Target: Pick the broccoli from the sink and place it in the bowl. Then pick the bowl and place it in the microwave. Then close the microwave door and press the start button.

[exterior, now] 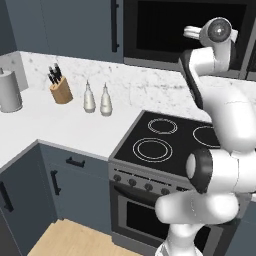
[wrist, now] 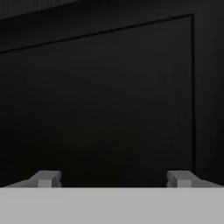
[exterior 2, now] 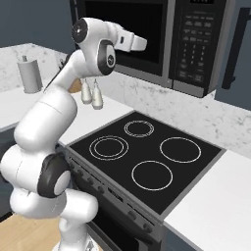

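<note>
Leftmost on the white worktop [exterior: 60,127], near its back-left corner, stands a grey paper-towel roll [exterior: 9,91]. To its right, by the marble backsplash, sits a wooden knife block [exterior: 61,90] with dark handles, then two pale bottles [exterior: 97,99] just beside each other near the worktop's right edge, where it meets the stove. Next comes the black glass cooktop [exterior 2: 147,159], four white ring burners on it, with a row of knobs along its front edge and the oven door below. Above the cooktop hangs the microwave [exterior 2: 162,39]; the microwave door [exterior 2: 132,34] lies flush with its frame, its black window dark, and the button panel [exterior 2: 198,41] sits at the right end of the front. The arm reaches up to that door, and the gripper [wrist: 113,179] faces the glass at a slant: in the hand view the two fingertips [wrist: 46,179] stand wide apart, holding nothing, with the window's right border running down beyond them. Whether the tips touch the glass cannot be told. Further right, past the cooktop's right edge, another stretch of white worktop runs on below the marble wall.
</note>
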{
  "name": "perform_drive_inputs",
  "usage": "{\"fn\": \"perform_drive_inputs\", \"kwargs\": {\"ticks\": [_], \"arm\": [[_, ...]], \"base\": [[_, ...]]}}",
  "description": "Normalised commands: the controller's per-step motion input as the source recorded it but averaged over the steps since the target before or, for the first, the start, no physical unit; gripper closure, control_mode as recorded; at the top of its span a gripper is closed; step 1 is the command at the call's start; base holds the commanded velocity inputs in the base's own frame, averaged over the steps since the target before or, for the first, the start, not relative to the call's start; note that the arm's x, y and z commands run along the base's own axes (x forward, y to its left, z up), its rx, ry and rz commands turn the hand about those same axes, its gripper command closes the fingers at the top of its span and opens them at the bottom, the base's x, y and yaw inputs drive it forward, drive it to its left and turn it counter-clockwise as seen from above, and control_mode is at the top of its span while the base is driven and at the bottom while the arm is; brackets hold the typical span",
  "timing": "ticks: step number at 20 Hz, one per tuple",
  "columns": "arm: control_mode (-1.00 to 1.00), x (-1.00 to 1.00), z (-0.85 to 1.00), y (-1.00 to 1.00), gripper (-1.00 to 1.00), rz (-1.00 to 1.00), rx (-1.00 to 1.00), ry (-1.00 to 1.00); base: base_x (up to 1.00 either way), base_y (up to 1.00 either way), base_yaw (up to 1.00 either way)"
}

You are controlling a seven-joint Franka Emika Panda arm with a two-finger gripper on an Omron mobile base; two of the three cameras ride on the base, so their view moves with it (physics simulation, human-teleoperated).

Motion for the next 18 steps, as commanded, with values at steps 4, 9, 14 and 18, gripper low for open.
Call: {"fn": "perform_drive_inputs", "kwargs": {"ticks": [4,9,14,18], "arm": [[-1.0,-1.0,0.24,0.14,-1.0,0.0,-0.01,0.0],[-1.0,-1.0,0.01,0.01,-1.0,0.0,0.0,0.02],[-1.0,-1.0,-0.02,0.0,1.0,0.0,0.0,0.03],[-1.0,-1.0,-0.16,0.02,1.0,0.0,0.0,0.03]], "base": [[0.0,0.0,0.0],[0.0,0.0,0.0],[0.0,0.0,0.0],[0.0,0.0,0.0]]}}
